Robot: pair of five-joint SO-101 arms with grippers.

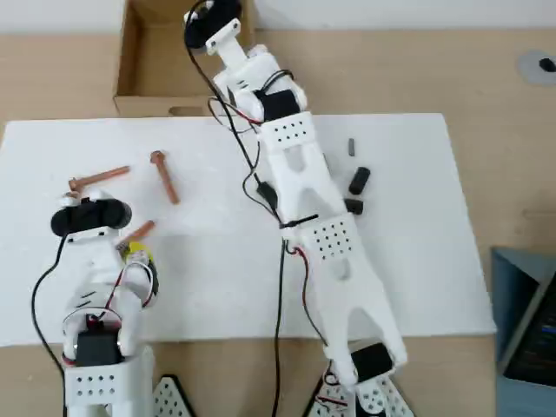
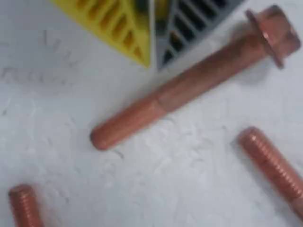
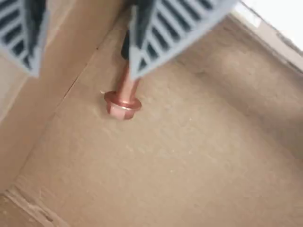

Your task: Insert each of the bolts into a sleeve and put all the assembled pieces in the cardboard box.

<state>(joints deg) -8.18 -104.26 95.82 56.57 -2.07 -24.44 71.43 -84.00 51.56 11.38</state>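
My left gripper (image 2: 154, 60) has a yellow and a grey finger that meet at their tips, shut on nothing, just above a copper bolt (image 2: 189, 80) lying on the white mat. The ends of two more bolts (image 2: 274, 165) (image 2: 23, 205) lie close by. From above, this gripper (image 1: 76, 198) is beside the three loose bolts (image 1: 98, 178) (image 1: 165, 176) (image 1: 136, 232). My right gripper (image 3: 83, 71) hangs open inside the cardboard box (image 3: 199, 156). Between its grey fingers (image 3: 165, 33), a bolt with a black sleeve (image 3: 124, 97) rests on the box floor. In the high view the right gripper (image 1: 208, 22) is over the box (image 1: 130, 69).
Three black sleeves (image 1: 359, 180) (image 1: 352, 146) (image 1: 353, 206) lie on the white mat (image 1: 417, 261) to the right of the right arm. The box stands at the mat's far edge. A grey object (image 1: 521, 330) sits off the mat at the right.
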